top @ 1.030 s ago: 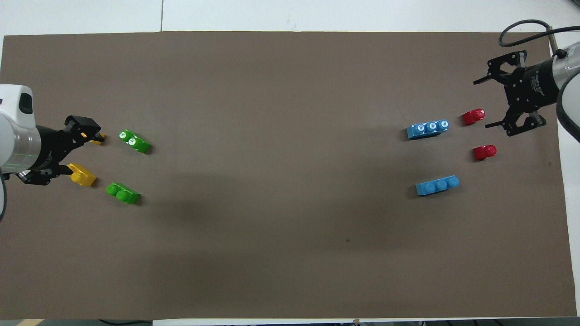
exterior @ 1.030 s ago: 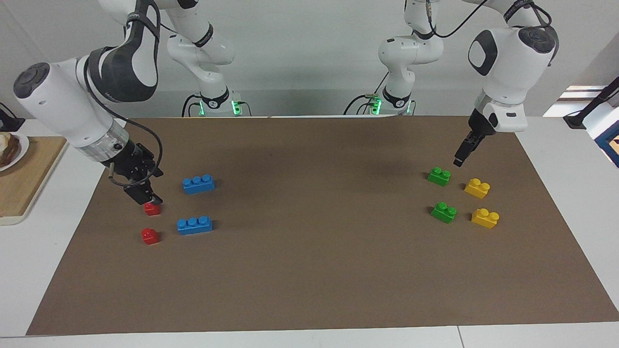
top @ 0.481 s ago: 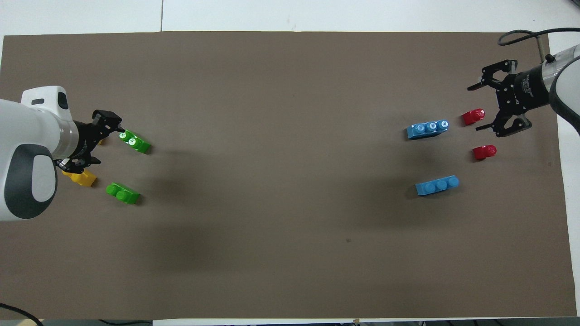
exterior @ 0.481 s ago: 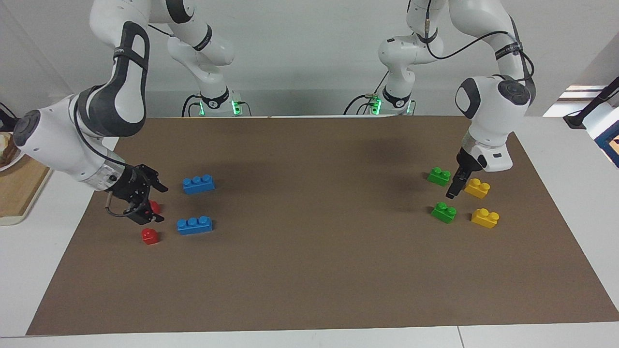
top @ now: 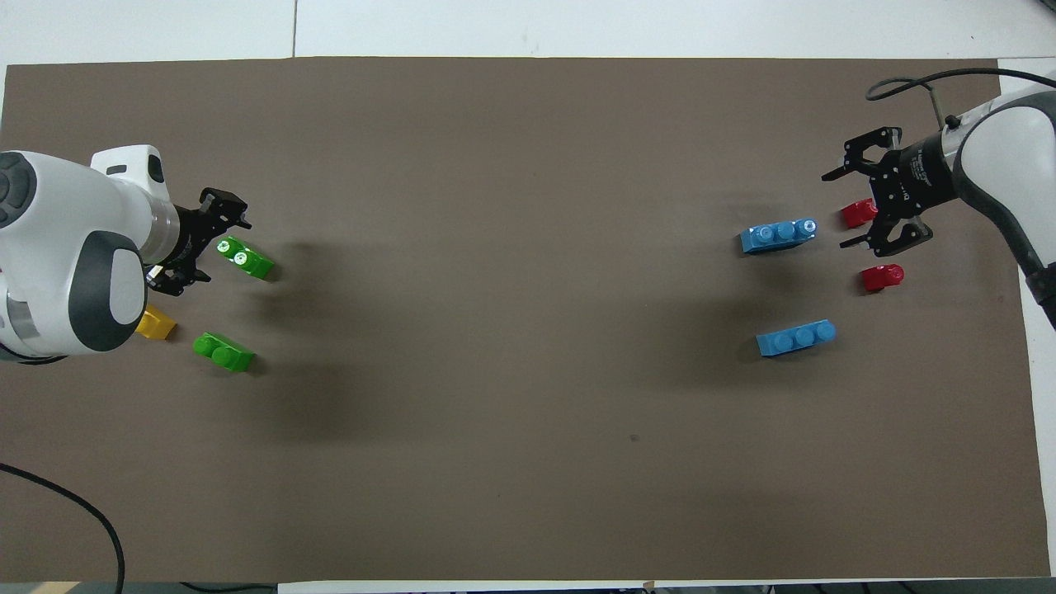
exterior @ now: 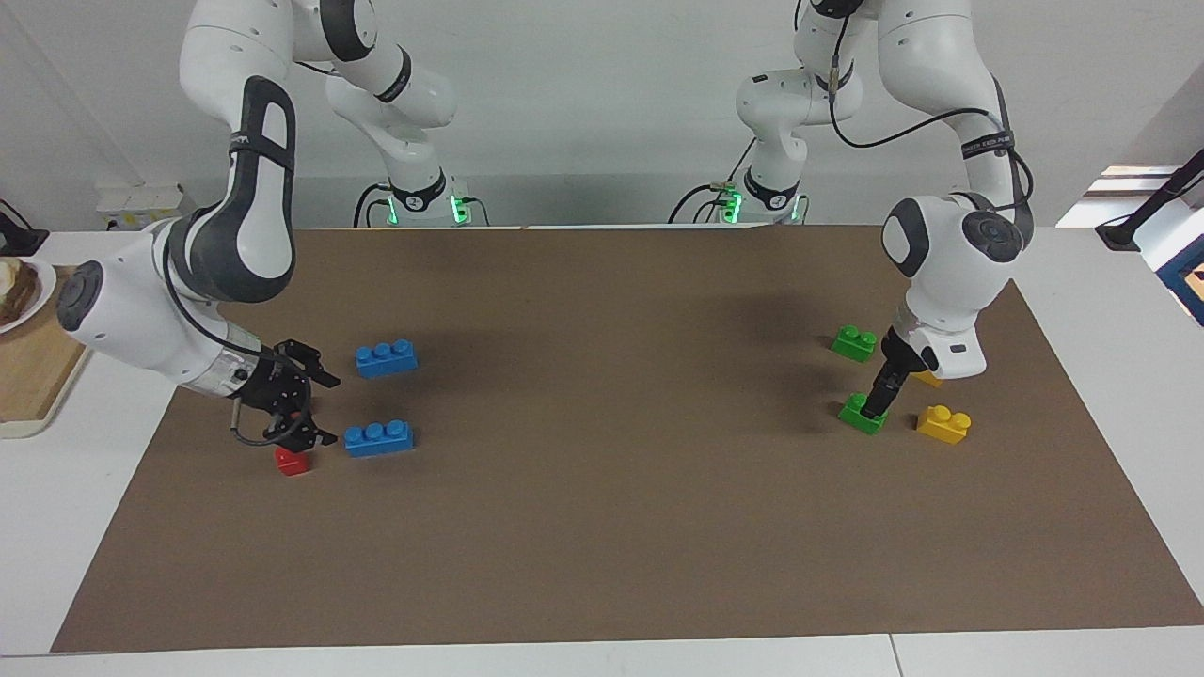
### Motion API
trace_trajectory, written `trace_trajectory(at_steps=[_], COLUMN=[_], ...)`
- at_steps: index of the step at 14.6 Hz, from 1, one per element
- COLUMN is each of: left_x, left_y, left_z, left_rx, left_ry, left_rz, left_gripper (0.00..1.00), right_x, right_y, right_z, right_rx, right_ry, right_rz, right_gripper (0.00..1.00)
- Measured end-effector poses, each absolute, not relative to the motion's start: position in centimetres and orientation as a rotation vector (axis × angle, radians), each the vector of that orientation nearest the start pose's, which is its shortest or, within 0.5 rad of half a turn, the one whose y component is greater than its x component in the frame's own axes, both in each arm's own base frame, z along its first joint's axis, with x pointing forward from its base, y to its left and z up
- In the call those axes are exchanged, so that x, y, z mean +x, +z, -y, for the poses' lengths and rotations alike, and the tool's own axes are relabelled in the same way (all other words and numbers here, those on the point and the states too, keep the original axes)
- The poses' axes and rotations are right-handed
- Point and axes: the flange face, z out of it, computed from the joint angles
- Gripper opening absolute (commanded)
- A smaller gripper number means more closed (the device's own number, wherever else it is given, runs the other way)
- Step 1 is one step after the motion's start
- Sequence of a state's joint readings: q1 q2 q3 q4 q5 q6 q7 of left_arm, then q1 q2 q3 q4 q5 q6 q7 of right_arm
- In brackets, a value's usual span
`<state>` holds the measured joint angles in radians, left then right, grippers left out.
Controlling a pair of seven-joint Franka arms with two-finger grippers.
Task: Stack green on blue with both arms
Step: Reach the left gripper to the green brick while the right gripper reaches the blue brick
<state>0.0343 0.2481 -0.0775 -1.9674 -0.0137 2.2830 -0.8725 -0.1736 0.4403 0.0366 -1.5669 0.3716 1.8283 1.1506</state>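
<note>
Brown paper mat [exterior: 602, 527] is covering the table. At the right arm's end two blue three-stud bricks are lying flat, one farther from the robots [exterior: 378, 438] [top: 780, 236], one nearer [exterior: 387, 358] [top: 796, 337], with two small red bricks beside them toward the table end: one [exterior: 292, 460] [top: 859, 213] is sitting partly under the gripper's links, the other [top: 883, 277] is hidden by the gripper in the facing view. At the left arm's end two green two-stud bricks are lying, farther one [exterior: 860, 415] [top: 245, 257], nearer one [exterior: 854, 343] [top: 223, 352], with yellow two-stud bricks [exterior: 942, 424] [top: 155, 323] beside them, partly blocked by the left wrist.

Right gripper [exterior: 315, 409] [top: 841, 209] is hanging well above the table, just beside the farther blue brick, fingers spread apart, holding nothing. Left gripper [exterior: 877, 406] [top: 221, 247] is pointing down right at the farther green brick, fingers apart, holding nothing; whether it is touching the brick is unclear. Greens and blues are lying well apart.
</note>
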Motion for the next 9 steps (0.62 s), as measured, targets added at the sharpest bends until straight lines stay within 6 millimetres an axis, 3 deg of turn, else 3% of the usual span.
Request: trace_trajectory(at_steps=[4, 9], left_x=[61.9, 61.7], left_y=[32.2, 31.5], left_z=[2.0, 1.6], left_rx=[-2.904, -2.894], left_ry=[-0.027, -0.008], left_rz=[1.314, 1.322], left_gripper=[1.00, 0.99], right_x=[66.5, 67.4], right_y=[36.2, 34.3], right_z=[6.1, 6.1], right_rx=[-2.182, -2.174], right_ry=[0.483, 0.434], right_rz=[-1.850, -1.853], right_gripper=[1.00, 1.00])
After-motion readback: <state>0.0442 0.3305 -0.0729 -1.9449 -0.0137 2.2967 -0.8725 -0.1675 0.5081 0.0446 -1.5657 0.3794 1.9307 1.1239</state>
